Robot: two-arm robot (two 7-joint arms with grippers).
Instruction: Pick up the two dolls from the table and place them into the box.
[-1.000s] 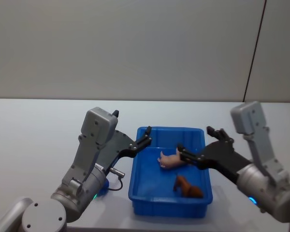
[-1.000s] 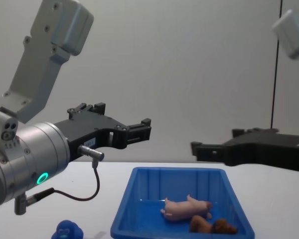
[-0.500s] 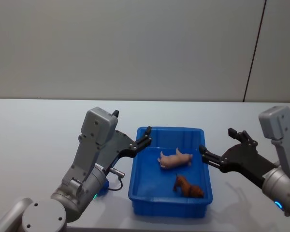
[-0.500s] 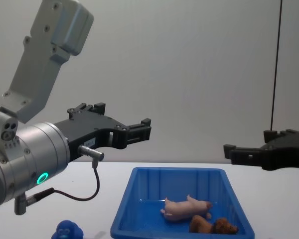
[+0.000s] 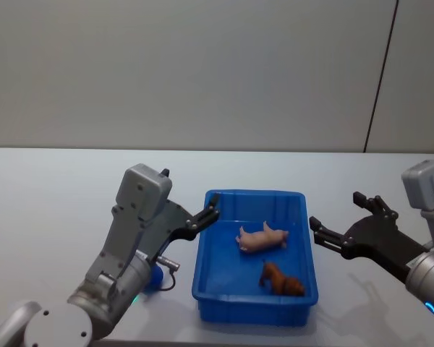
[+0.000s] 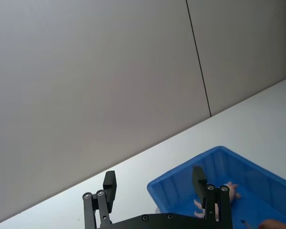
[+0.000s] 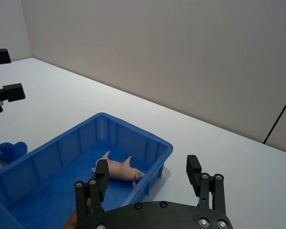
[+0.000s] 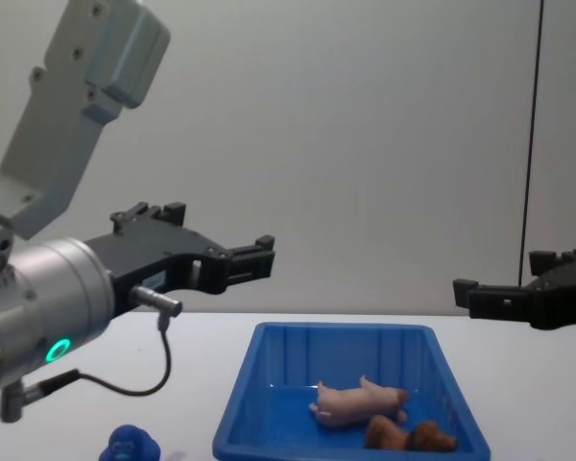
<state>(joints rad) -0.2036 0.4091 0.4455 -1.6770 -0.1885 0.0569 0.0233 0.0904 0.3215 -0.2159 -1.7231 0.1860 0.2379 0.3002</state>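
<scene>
Both arms reach forward, left pincer [image 6: 154, 183] and right pincer [image 5: 336, 211] each spread wide.

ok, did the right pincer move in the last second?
Yes. The right pincer was over the box by the pink pig; it has pulled back to the robot's right, past the box's right wall.

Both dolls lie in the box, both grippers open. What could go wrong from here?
1. The left gripper, open, hangs near the box's left rim, higher up; dropping as it moves, it might catch the rim and shift the box.
2. The blue figure stands on the table close beside the left arm; the arm could knock it over.
The right gripper, open, is off to the box's right, apart from it.
</scene>
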